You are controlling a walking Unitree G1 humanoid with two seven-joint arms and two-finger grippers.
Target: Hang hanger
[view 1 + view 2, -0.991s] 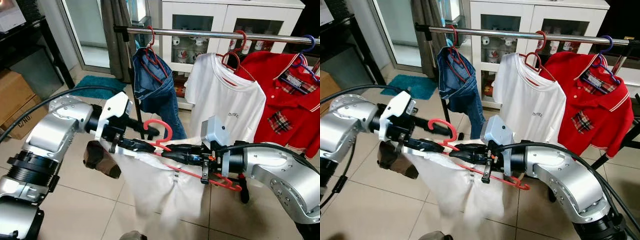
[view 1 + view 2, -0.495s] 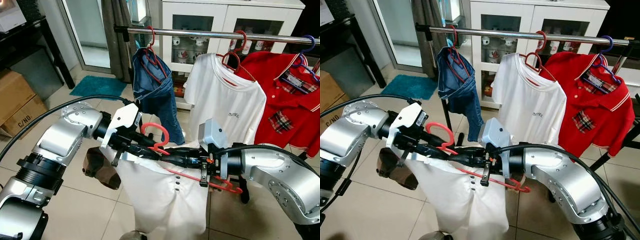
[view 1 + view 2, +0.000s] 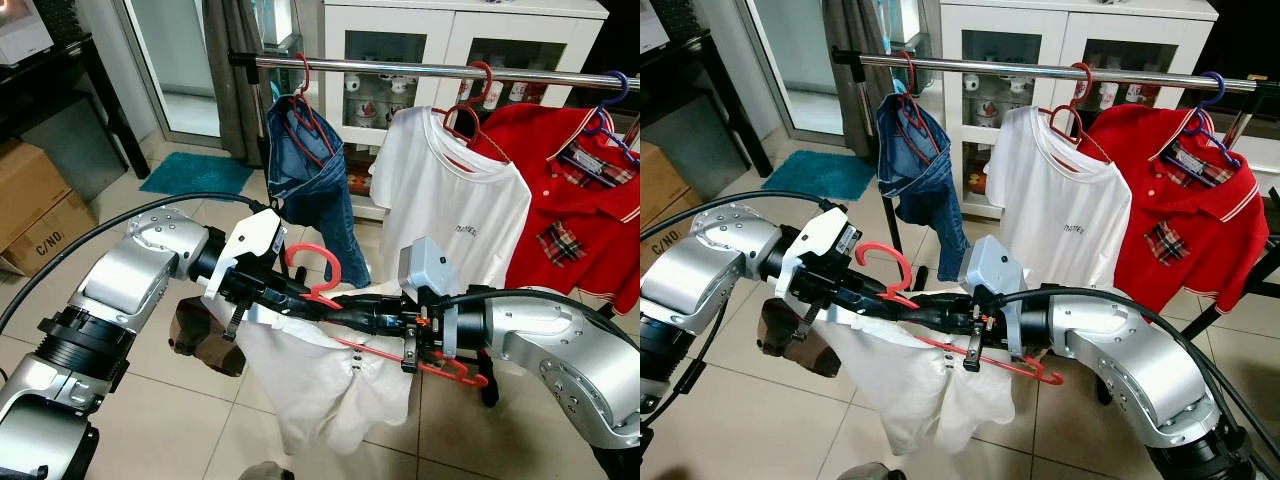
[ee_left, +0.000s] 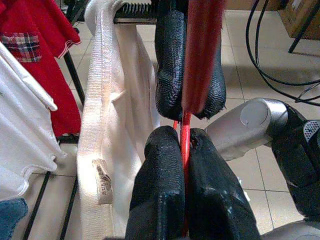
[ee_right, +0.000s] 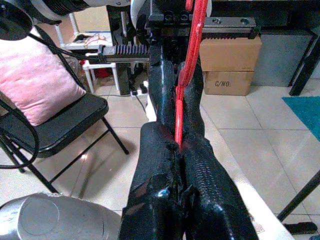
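The left pincer (image 3: 300,297) and right pincer (image 3: 335,308) both pinch the red hanger (image 3: 318,275) carrying white trousers (image 3: 320,385), steadying it below the rail (image 3: 420,68), hook upward for hanging.

Head stereo pair looks down from close range, rail (image 3: 420,68) across frame top; wrist cameras face each other along the hanger (image 4: 186,145).
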